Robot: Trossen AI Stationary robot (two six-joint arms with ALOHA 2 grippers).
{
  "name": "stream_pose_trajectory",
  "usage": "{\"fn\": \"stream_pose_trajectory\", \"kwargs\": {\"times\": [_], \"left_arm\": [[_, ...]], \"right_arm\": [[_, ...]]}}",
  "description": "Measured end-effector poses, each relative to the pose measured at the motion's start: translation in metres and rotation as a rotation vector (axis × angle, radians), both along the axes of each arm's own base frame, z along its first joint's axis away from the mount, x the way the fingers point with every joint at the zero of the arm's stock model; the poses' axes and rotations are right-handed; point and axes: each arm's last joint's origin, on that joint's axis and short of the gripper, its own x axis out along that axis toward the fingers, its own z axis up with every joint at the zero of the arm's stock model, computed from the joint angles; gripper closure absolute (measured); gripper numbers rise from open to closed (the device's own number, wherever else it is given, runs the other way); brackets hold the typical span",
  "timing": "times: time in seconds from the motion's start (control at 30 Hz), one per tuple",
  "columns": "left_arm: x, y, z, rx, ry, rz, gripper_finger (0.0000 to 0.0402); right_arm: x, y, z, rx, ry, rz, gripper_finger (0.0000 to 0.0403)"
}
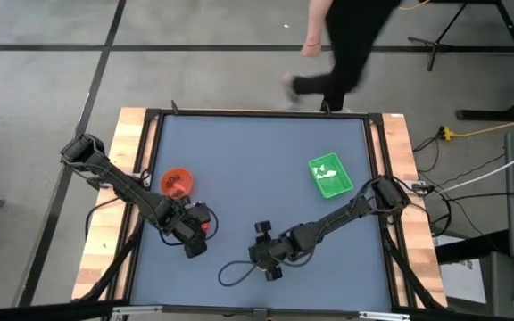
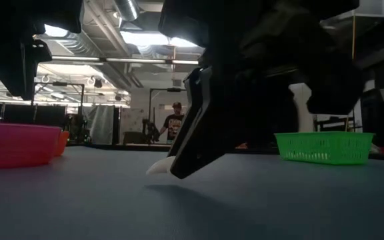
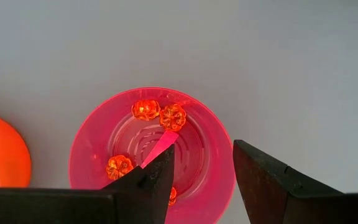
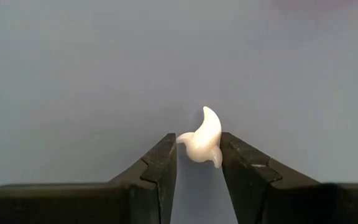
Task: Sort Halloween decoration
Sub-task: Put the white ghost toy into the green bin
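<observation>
Centrally, the right claw is clamped on a small white ghost-shaped piece, one finger on each flank, its curled tip projecting ahead of the fingertips. In the low view the same claw hangs just above the table surface, the white piece held clear of the blue mat. Bare mat surrounds this claw on every side; the green tray, holding white pieces, lies well apart along the right arm's side, near the table's right edge. The left claw hangs released, fingers parted and holding nothing, directly above the pink bowl. Inside that bowl lie translucent orange pumpkin pieces, ribbed and roundish. Just beside it sits the orange bowl. Beyond the table's far edge a person stands on the floor.
</observation>
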Motion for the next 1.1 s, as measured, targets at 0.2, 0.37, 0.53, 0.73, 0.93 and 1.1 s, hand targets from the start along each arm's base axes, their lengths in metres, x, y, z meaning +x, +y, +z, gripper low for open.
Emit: {"fn": "stream_pose_trajectory", "kwargs": {"times": [0.2, 0.37, 0.53, 0.73, 0.93, 1.1], "left_arm": [[0.0, 0.0, 0.0, 0.0, 0.0, 0.0, 0.0254], [0.0, 0.0, 0.0, 0.0, 0.0, 0.0, 0.0254], [0.0, 0.0, 0.0, 0.0, 0.0, 0.0, 0.0254], [0.0, 0.0, 0.0, 0.0, 0.0, 0.0, 0.0254], [0.0, 0.0, 0.0, 0.001, -0.001, 0.001, 0.0254], [0.0, 0.0, 0.0, 0.001, -0.003, 0.001, 0.0254]], "right_arm": [[0.0, 0.0, 0.0, -0.012, -0.006, -0.007, 0.0282], [0.0, 0.001, 0.0, -0.012, -0.006, -0.006, 0.0282], [0.0, 0.001, 0.0, -0.011, -0.007, -0.007, 0.0282], [-0.006, -0.002, 0.017, -0.019, 0.0, -0.01, 0.0282], [-0.02, -0.01, 0.05, -0.049, 0.013, -0.022, 0.0282], [-0.039, -0.022, 0.076, -0.123, 0.062, -0.054, 0.0282]]}}
